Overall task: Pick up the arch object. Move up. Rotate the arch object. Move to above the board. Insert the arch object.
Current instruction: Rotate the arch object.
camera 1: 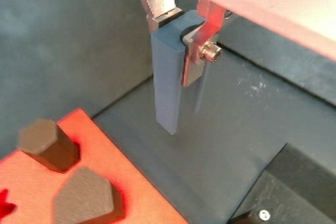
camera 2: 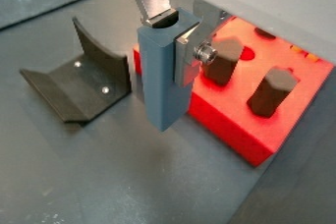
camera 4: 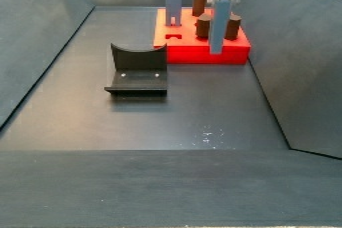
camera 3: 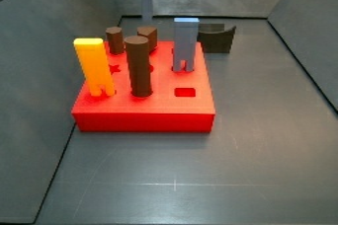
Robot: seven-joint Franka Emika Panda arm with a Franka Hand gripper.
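Note:
My gripper (camera 1: 179, 35) (camera 2: 176, 35) is shut on the upper end of the arch object (camera 1: 170, 76) (camera 2: 157, 81), a tall blue-grey block that hangs upright. A silver finger (camera 1: 201, 53) presses each side of it. In both side views another blue-grey arch stands upright at the fixture side of the board, legs down. The board (camera 1: 29, 174) (camera 2: 250, 120) (camera 3: 145, 112) (camera 4: 201, 50) is a bright red slab close beside the block's lower end. That end is just off its edge.
Brown pegs (camera 3: 138, 66) (camera 2: 276, 90) and a yellow two-legged block (camera 3: 93, 66) stand on the board. The dark fixture (camera 2: 77, 76) (camera 4: 136, 70) (camera 3: 215, 37) sits on the floor on the block's other side. Grey walls enclose the floor.

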